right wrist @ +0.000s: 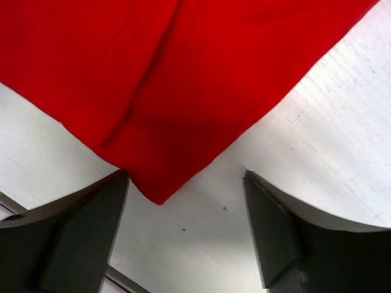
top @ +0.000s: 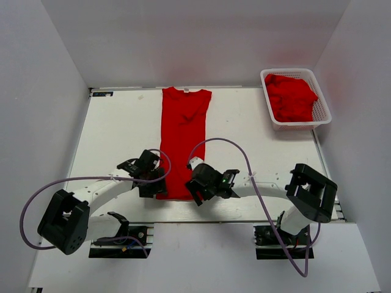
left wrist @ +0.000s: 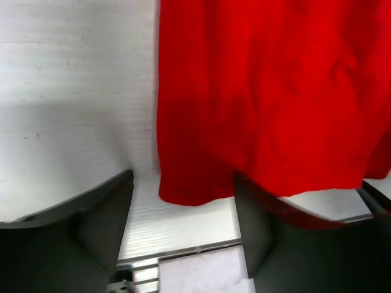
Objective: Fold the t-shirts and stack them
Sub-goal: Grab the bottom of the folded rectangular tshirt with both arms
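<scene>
One red t-shirt (top: 183, 134) lies on the white table, folded lengthwise into a narrow strip with its neck at the far end. My left gripper (top: 153, 183) hovers at the strip's near left corner, jaws open. In the left wrist view that corner of the t-shirt (left wrist: 263, 91) sits between the fingers of the left gripper (left wrist: 183, 178), and the right finger (left wrist: 256, 232) overlaps the hem. My right gripper (top: 198, 188) is at the near right corner, open. In the right wrist view the t-shirt (right wrist: 153, 73) ends in a pointed corner between the fingers of the right gripper (right wrist: 186, 176), which grip nothing.
A white lattice basket (top: 324, 111) at the far right holds a crumpled heap of more red t-shirts (top: 292, 97). The table's near edge with its metal rail (left wrist: 183, 253) lies just below the shirt's hem. White walls enclose the table on three sides.
</scene>
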